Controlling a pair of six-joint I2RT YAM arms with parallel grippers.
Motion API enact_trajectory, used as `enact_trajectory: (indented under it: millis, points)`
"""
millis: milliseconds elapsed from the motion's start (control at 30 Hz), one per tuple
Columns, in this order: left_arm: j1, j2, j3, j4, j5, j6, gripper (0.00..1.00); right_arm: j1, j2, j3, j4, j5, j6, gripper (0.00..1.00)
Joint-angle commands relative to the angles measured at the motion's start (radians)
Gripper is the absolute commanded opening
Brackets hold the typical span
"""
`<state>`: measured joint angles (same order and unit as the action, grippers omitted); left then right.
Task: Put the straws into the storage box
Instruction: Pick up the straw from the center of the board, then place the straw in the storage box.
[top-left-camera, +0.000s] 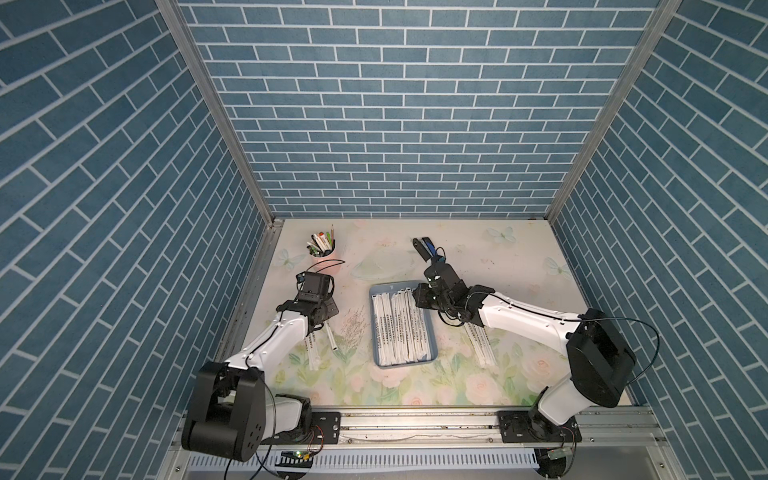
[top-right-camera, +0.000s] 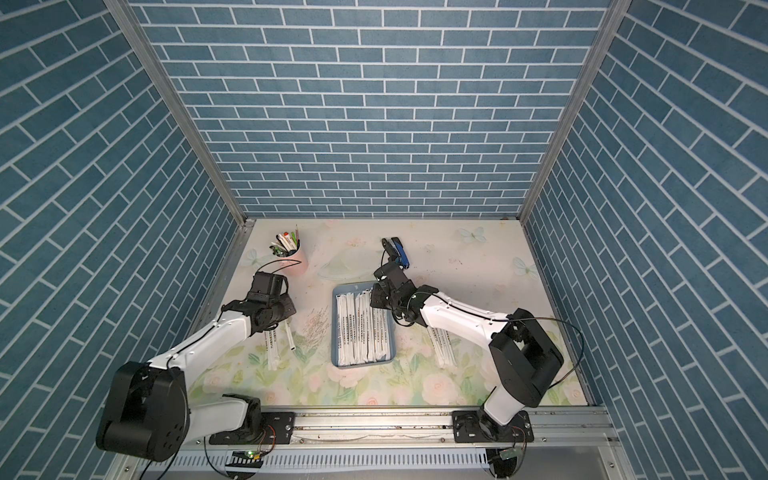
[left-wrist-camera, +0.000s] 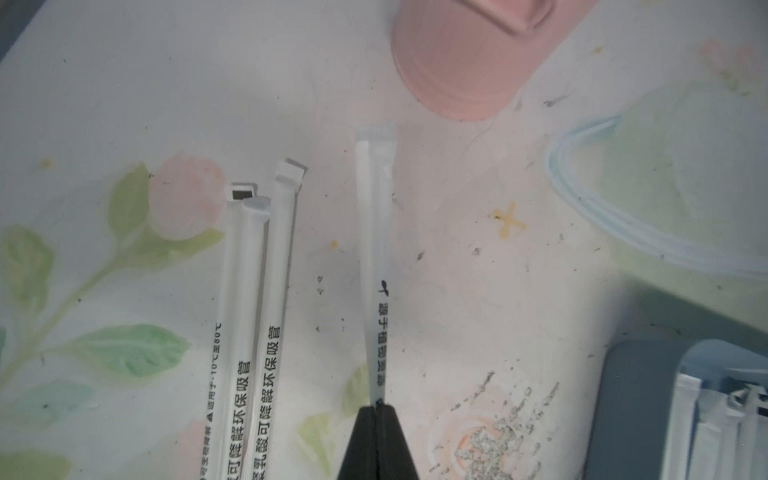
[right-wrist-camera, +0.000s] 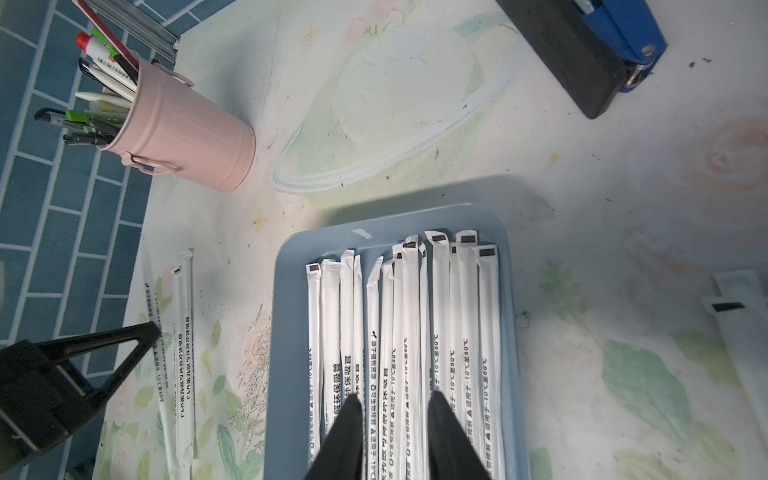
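left claw (left-wrist-camera: 376, 409) pinched tight, right claw (right-wrist-camera: 392, 403) parted, both arms reaching forward.

Bright, even light, seemingly from above, throws soft shadows; the left wrist view is hazy.

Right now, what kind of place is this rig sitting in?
Probably a staged robot test booth dressed as a desk, not a real office: brick-print wall panels on metal framing, a floral tabletop, and desk props, a pink pen cup and stapler.
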<state>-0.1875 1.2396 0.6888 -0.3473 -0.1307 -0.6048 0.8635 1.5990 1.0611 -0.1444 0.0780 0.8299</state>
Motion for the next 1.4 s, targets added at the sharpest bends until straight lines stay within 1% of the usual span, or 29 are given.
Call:
enact_trajectory:
  millis: [0,67,167,300,367,500,600,700,800,900,1033,1200,1367]
  points:
    - [-0.014,-0.077,0.034,-0.006,0.037,0.050,0.00,-0.006,-0.028,0.016,-0.023,0.026,-0.018,0.29]
    - [-0.034,-0.112,0.048,0.021,0.079,0.058,0.00,-0.010,-0.028,0.022,-0.030,0.028,-0.021,0.28]
    - [-0.118,-0.115,0.073,0.045,0.106,0.039,0.00,-0.020,-0.028,0.032,-0.041,0.035,-0.026,0.28]
    - [-0.298,-0.088,0.069,0.108,0.088,-0.042,0.00,-0.036,-0.035,0.041,-0.054,0.049,-0.032,0.28]
    - [-0.369,-0.067,0.058,0.149,0.066,-0.082,0.00,-0.040,-0.039,0.042,-0.059,0.053,-0.034,0.28]
    - [-0.451,-0.006,0.027,0.235,0.057,-0.140,0.00,-0.044,-0.041,0.043,-0.068,0.054,-0.035,0.28]
    - [-0.503,0.057,0.028,0.262,0.045,-0.145,0.00,-0.044,-0.040,0.046,-0.072,0.053,-0.037,0.28]
    - [-0.517,0.116,0.020,0.273,0.043,-0.160,0.00,-0.044,-0.040,0.043,-0.075,0.057,-0.037,0.28]
    - [-0.519,0.136,-0.013,0.319,0.042,-0.179,0.00,-0.044,-0.043,0.039,-0.073,0.056,-0.034,0.28]
    - [-0.521,0.161,-0.016,0.327,0.024,-0.179,0.00,-0.044,-0.045,0.030,-0.068,0.057,-0.031,0.28]
    - [-0.521,0.178,-0.030,0.357,-0.002,-0.173,0.00,-0.044,-0.047,0.021,-0.062,0.055,-0.026,0.28]
    - [-0.523,0.213,-0.052,0.375,0.000,-0.177,0.00,-0.045,-0.054,0.013,-0.062,0.058,-0.025,0.28]
    - [-0.523,0.216,-0.066,0.355,-0.023,-0.179,0.00,-0.044,-0.059,0.000,-0.058,0.056,-0.020,0.28]
